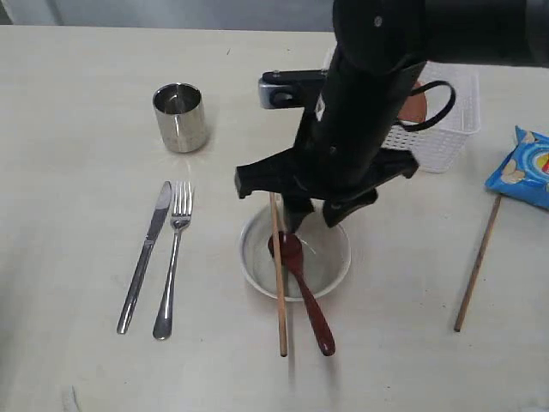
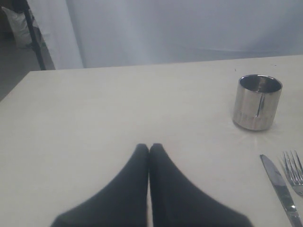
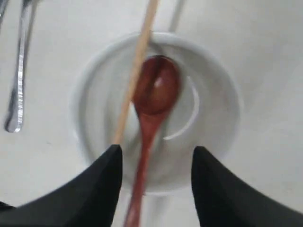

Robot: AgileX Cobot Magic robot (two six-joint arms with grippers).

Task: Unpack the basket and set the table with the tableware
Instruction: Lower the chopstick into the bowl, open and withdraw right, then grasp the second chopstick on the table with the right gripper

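An off-white bowl (image 1: pixel 336 260) (image 3: pixel 215 101) sits mid-table with the reddish-brown wooden spoon (image 1: pixel 305 292) (image 3: pixel 154 92) resting in it, handle over the near rim. One wooden chopstick (image 1: pixel 279 283) (image 3: pixel 135 71) lies across the bowl beside the spoon. My right gripper (image 1: pixel 310 221) (image 3: pixel 157 150) hovers open just above the bowl, holding nothing, with the spoon handle below the gap. A second chopstick (image 1: pixel 477 262) lies far right. The steel cup (image 1: pixel 180 116) (image 2: pixel 257 101), knife (image 1: pixel 147 253) (image 2: pixel 280 189) and fork (image 1: pixel 174 257) (image 2: pixel 294 172) are on the left. My left gripper (image 2: pixel 149 146) is shut and empty over bare table.
The white basket (image 1: pixel 446 142) stands at the back right, partly hidden by the right arm, with a brown plate (image 1: pixel 414 107) inside. A blue chip bag (image 1: pixel 523 167) lies at the right edge. The left arm does not show in the exterior view.
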